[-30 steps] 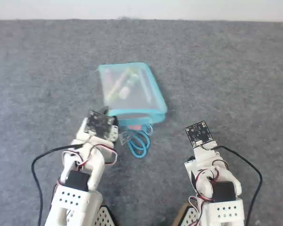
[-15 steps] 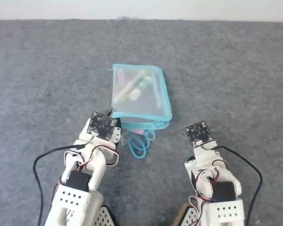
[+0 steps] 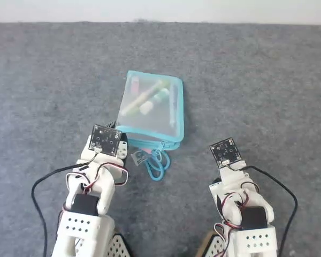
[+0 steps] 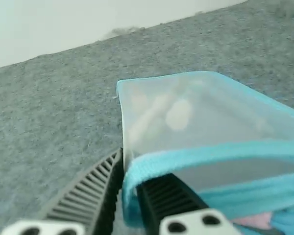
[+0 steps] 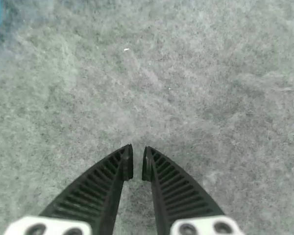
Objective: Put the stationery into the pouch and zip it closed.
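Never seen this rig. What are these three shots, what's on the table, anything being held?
Two small robot arms sit side by side at a grey-covered table. The high view looks down on both from a fixed camera. The other two pictures come from a camera on each arm's wrist, looking along its fingers. On the table lies a clear pouch with teal trim, stationery inside it, and a blue cord loop at the edge facing the arms. The left gripper is shut on the pouch's teal edge. The right gripper is shut on nothing, above bare table.

translucent blue-trimmed pouch [image 3: 152, 110] lying flat, stationery [image 3: 145, 96] inside
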Robot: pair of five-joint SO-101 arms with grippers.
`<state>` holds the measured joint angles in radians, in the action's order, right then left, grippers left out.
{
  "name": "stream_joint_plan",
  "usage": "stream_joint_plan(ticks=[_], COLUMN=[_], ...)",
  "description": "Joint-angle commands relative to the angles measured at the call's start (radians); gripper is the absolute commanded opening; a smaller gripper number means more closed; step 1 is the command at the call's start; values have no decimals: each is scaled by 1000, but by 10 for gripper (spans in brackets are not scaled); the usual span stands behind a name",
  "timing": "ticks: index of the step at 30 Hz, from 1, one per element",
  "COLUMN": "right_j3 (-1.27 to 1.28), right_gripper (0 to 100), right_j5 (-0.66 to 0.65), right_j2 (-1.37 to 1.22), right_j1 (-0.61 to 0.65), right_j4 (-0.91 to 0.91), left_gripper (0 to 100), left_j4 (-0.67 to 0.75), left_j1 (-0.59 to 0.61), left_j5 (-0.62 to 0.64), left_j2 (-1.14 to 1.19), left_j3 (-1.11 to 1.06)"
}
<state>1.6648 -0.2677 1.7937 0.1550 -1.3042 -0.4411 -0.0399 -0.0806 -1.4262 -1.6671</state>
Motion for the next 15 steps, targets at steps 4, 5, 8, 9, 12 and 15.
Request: stream_joint_plan(ticks=[4,5,8,9,12,15], right_j3=[17,17,-25,-49,-147,-219], right_gripper=[52,52,52,52,53,54], right_j5=[-29,-54,-149,-173,-184,-183], right_j2=[21,22,21,21,19,19], right_j1=[-22,-36,-30,-28,1,68], right_j4=[91,131,291,305,232,171], left_gripper=[13,13,13,13,13,13], left_j4=[43,43,43,43,43,43], left_j1=[-2,-2,-2,-2,-2,-2], left_j5=[81,81,83,83,83,84], left_j2=[8,8,8,8,8,8], left_j3=[36,36,36,36,36,36])
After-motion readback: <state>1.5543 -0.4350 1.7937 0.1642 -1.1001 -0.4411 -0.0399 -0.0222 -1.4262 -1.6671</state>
